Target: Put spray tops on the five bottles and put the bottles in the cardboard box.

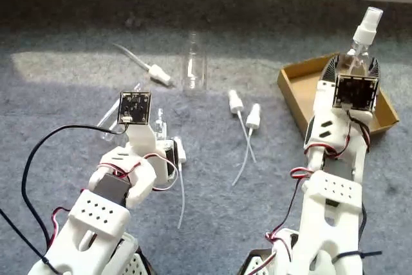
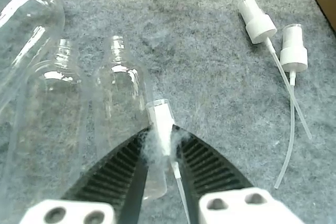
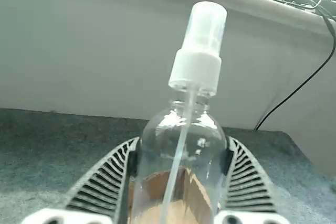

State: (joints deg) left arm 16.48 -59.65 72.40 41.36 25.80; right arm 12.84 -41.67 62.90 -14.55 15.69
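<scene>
Left gripper (image 2: 163,142): clenched on nothing, above a white plastic spray top (image 2: 160,119) with thin dip tube, lying on the grey carpet (image 2: 210,77) just beside a clear plastic bottle (image 2: 118,93). Right gripper (image 3: 181,148): grasping an upright capped clear bottle (image 3: 184,129), held over the shallow brown cardboard box (image 1: 293,88).

left arm (image 1: 116,191) and right arm (image 1: 331,191): white printed shells, black ribbed fingers (image 2: 123,169), red/white/black wiring, black cable (image 1: 26,169) looping at 9 o'clock.
</scene>
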